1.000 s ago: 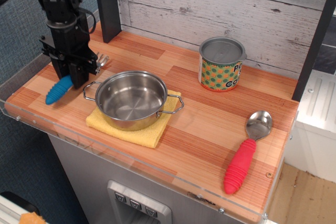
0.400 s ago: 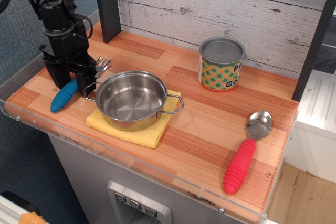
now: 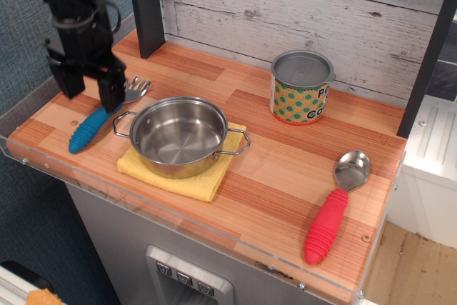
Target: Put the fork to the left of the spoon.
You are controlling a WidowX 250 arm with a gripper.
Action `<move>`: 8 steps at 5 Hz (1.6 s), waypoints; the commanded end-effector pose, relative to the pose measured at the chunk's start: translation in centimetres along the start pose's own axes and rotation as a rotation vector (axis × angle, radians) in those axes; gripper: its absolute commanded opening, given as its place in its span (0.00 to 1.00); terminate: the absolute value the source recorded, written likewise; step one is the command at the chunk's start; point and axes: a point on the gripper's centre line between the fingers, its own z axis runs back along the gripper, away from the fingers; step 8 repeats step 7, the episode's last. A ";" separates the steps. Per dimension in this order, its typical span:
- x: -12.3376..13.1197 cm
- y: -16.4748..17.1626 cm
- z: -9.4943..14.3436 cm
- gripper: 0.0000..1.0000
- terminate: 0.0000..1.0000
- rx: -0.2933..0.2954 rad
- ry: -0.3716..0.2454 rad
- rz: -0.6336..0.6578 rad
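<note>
The fork (image 3: pixel 91 127) has a ribbed blue handle and metal tines and lies flat at the table's left end, tines pointing toward the back right. My gripper (image 3: pixel 89 91) hangs just above the fork's middle, open and empty, with one finger on each side. The spoon (image 3: pixel 330 214) has a ribbed red handle and a shiny bowl and lies near the table's right front corner, far from the gripper.
A steel pot (image 3: pixel 178 133) stands on a yellow cloth (image 3: pixel 187 180) just right of the fork. A patterned can (image 3: pixel 301 88) stands at the back right. A dark post (image 3: pixel 146 6) rises behind the gripper. The table's front edge has a clear lip.
My gripper has let go of the fork, opened and risen. The fork now lies on the table, shifted slightly toward the front right.
</note>
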 end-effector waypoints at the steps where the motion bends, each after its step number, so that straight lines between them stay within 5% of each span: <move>1: 2.6 -1.6 5.8 1.00 0.00 0.047 -0.097 -0.018; 6: 7.9 -11.0 11.1 1.00 0.00 -0.049 -0.229 -0.101; 7: 7.9 -11.0 11.1 1.00 1.00 -0.049 -0.229 -0.101; 8: 7.9 -11.0 11.1 1.00 1.00 -0.049 -0.229 -0.101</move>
